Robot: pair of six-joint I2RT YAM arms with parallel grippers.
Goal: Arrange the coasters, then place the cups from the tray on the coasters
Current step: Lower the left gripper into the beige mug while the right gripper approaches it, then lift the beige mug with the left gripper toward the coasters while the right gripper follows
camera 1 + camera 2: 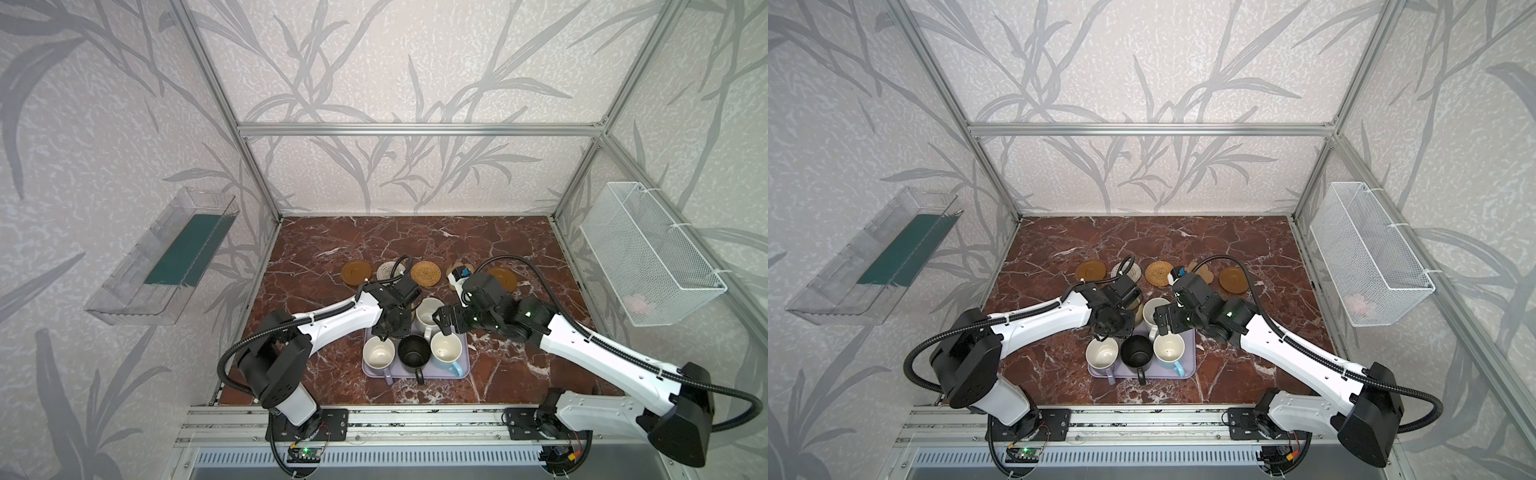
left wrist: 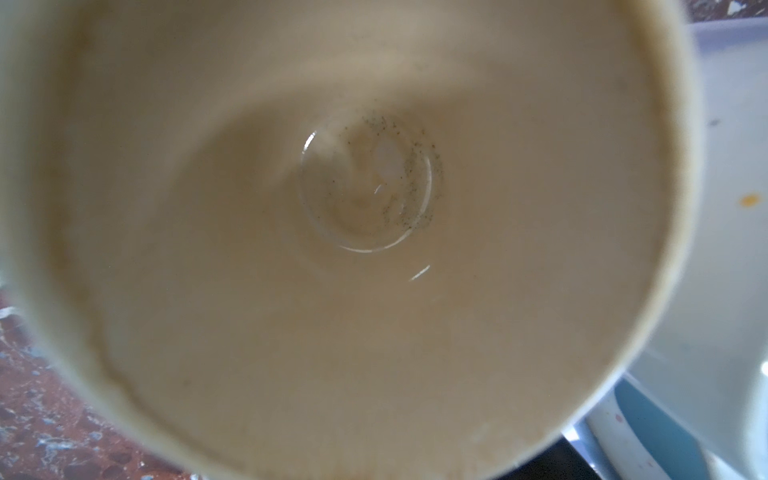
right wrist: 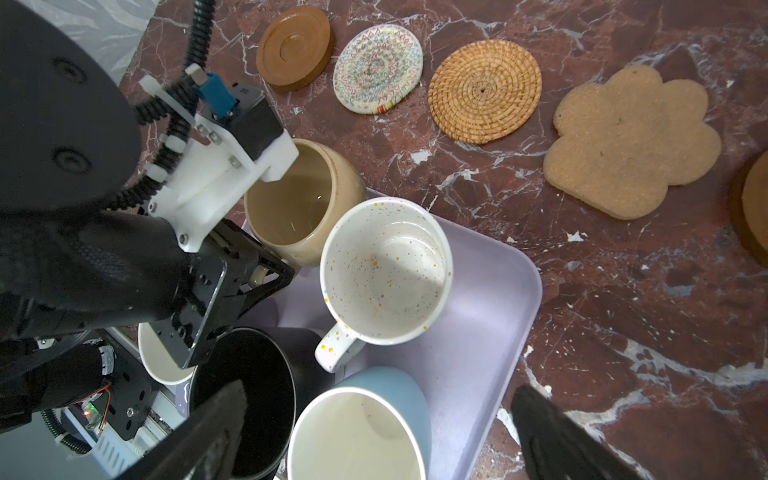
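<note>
Five coasters lie in a back row: an amber disc (image 3: 294, 46), a whitish woven round (image 3: 377, 68), a rattan round (image 3: 484, 91), a paw shape (image 3: 631, 141) and a second amber disc (image 1: 503, 277). The lilac tray (image 3: 478, 332) holds the white speckled cup (image 3: 386, 270), the black cup (image 3: 245, 395), the light blue cup (image 3: 361, 432) and the lilac cup (image 1: 378, 352). My left gripper (image 3: 259, 278) is shut on the handle of the beige cup (image 3: 291, 208), at the tray's far left corner. Its inside (image 2: 365, 249) fills the left wrist view. My right gripper (image 3: 384, 436) hangs open above the light blue cup.
A clear bin (image 1: 166, 257) hangs on the left wall and a white wire basket (image 1: 652, 253) on the right wall. Aluminium frame posts stand at the table's back corners. Both arms' wrists meet closely over the tray's far half.
</note>
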